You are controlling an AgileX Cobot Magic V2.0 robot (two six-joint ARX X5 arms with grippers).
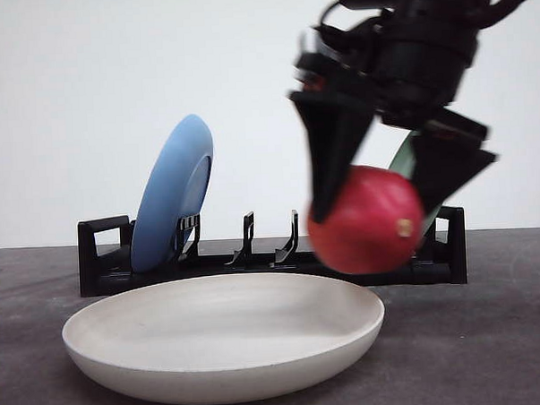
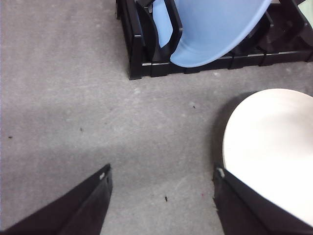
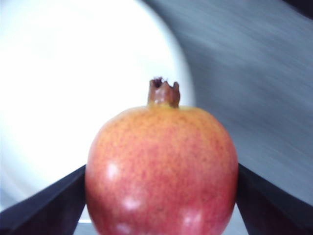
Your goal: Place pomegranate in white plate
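A grey surface (image 1: 509, 335) carries a black dish rack (image 1: 102, 264) at the back, with a blue plate (image 1: 173, 191) standing tilted in its left slots. In front of the rack sits the white plate (image 1: 222, 335), wide and shallow, its bowl bare. Above the plate's right edge, clear of it, the right gripper (image 1: 371, 218) is clamped on the pomegranate (image 1: 368, 221), one black finger on each side of the red fruit; in the right wrist view the pomegranate (image 3: 161, 171) shows its brown crown pointing away from the wrist. The left gripper (image 2: 161, 196) hangs over the bare surface beside the plate's rim, fingers spread apart and holding nothing.
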